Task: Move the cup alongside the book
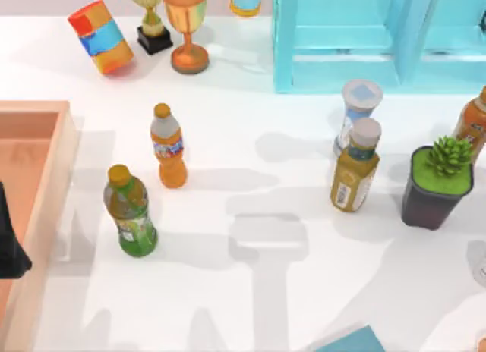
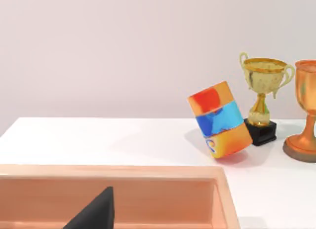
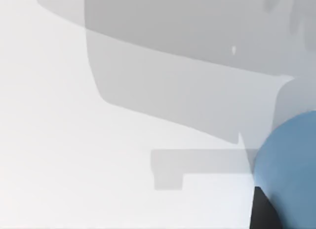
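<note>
Much is cut off here. The book (image 1: 351, 342) shows as one teal corner poking in at the desk's (image 1: 250, 306) near edge, right of centre. The cup (image 3: 291, 165) appears in my right wrist view as a rounded mid-blue bulk at the frame's edge, with a dark part of my right gripper touching it low down; whether the fingers pinch it I cannot tell, and I cannot place the cup on the desk from above. My left gripper (image 1: 9, 246) is a dark shape at the desk's left edge over the tray (image 1: 45, 215); its fingers are cut off, so their state is unreadable too.

The desk's near middle is open, crossed by grey shadows. The green bottle (image 1: 130, 212) and orange bottle (image 1: 168, 147) stand left of centre, near each other but apart. Toward the right edge stand a yellow bottle (image 1: 355, 170), just beside a pale bottle (image 1: 357, 113) behind it, and a potted plant (image 1: 434, 181). Another orange bottle (image 1: 472, 124) is clipped by the right edge. Along the far edge are a tilted striped can (image 1: 100, 37), two trophies (image 1: 171, 26) and the shelf (image 1: 364, 33).

Labels are too small to read.
</note>
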Controlling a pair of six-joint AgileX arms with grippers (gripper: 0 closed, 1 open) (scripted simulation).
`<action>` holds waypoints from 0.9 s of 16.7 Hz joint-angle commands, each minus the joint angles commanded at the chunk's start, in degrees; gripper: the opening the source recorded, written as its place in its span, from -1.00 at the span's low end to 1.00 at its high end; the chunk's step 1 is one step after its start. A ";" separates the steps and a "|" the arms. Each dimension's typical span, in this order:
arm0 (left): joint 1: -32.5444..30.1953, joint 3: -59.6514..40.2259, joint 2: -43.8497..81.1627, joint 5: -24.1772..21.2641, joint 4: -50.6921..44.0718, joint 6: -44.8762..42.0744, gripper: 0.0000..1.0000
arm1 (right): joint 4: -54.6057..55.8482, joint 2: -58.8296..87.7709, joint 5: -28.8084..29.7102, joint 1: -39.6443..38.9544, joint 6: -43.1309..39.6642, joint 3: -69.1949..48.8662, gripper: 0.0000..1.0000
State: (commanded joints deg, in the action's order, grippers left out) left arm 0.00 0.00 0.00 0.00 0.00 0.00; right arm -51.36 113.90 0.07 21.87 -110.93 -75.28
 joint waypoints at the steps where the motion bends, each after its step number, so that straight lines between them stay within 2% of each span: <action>1: 0.00 0.00 0.00 0.00 0.00 0.00 1.00 | 0.00 0.00 0.00 0.00 0.00 0.00 -1.00; 4: 0.00 0.00 0.00 0.00 0.00 0.00 1.00 | -0.92 -0.42 -0.04 0.01 -0.02 -0.81 -1.00; 10: 0.00 0.00 0.00 0.00 0.00 0.00 1.00 | -9.74 -3.34 -0.04 0.03 -0.16 -6.40 -1.00; 15: 0.00 0.00 0.00 0.00 0.00 0.00 1.00 | -10.36 -3.43 -0.03 0.00 -0.06 -6.78 -1.00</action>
State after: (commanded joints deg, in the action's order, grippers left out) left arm 0.00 0.00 0.00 0.00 0.00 0.00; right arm -61.72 110.47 0.05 21.87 -110.99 -82.06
